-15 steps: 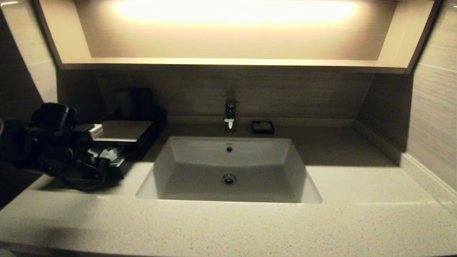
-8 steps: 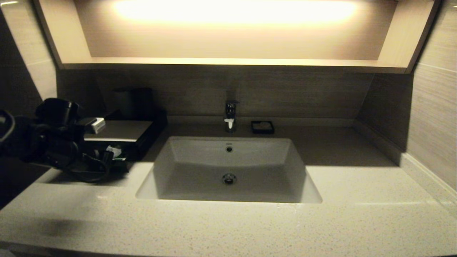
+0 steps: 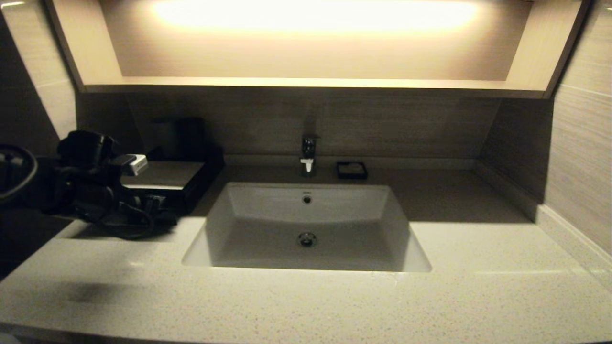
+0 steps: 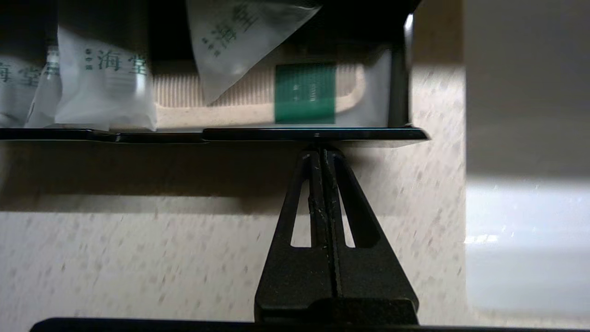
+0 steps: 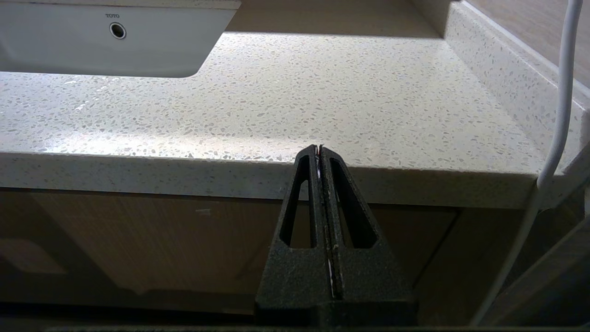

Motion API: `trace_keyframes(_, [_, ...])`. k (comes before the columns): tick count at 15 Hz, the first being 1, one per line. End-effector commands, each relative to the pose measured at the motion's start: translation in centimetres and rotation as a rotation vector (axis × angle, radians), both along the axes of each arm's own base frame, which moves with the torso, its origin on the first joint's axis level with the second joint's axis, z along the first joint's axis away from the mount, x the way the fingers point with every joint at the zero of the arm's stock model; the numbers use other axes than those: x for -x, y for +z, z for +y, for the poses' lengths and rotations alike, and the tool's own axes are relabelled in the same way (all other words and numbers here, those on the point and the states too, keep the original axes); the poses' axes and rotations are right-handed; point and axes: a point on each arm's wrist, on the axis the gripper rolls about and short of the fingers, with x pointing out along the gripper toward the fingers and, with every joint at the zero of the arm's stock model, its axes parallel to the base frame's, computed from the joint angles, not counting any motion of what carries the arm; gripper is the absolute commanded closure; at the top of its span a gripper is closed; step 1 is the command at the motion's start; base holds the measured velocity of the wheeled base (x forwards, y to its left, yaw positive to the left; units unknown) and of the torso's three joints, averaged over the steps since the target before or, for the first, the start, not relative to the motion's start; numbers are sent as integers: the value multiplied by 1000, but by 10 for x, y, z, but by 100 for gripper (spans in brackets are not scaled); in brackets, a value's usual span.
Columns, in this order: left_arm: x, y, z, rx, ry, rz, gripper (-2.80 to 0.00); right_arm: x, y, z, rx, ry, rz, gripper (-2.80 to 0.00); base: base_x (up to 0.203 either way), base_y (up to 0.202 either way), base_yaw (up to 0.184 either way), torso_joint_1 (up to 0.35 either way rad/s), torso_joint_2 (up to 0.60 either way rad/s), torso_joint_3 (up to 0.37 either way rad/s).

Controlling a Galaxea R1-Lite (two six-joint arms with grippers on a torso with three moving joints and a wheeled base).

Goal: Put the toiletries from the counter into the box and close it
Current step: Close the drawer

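Observation:
The black box (image 3: 165,175) with its pale grey top panel stands at the back left of the counter (image 3: 306,296). My left gripper (image 3: 160,210) is shut and empty in front of it. In the left wrist view its tips (image 4: 321,150) touch the front wall of the drawer tray (image 4: 258,134). Inside the tray lie the long narrow packet with a green label (image 4: 304,92), a small pouch (image 4: 239,32) on top of it, and other whitish packets (image 4: 106,87). My right gripper (image 5: 319,150) is shut and empty, low by the counter's front edge.
The white sunken sink (image 3: 306,224) fills the middle of the counter, with a faucet (image 3: 308,155) behind it. A small black square dish (image 3: 351,170) sits right of the faucet. Dark upright cups (image 3: 179,136) stand behind the box. A white cable (image 5: 560,115) hangs by the right wrist.
My left gripper has moved toward the back of the counter against the tray. The tray has slid partly into the box, and the packets no longer show in the head view.

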Motion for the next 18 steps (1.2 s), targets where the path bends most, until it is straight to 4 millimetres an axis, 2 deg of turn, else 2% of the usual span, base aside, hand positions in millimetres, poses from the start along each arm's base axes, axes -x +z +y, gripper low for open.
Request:
trace_keyframes(1, [-5,-2,-3,15,5,-17,0,0,0,0,1,1,2,0,0,0,0,0,0,0])
trace_keyframes(18, [-18,-9,-4,26,15,-70,0,0,0,0,1,1,2,0,0,0,0,0,0,0])
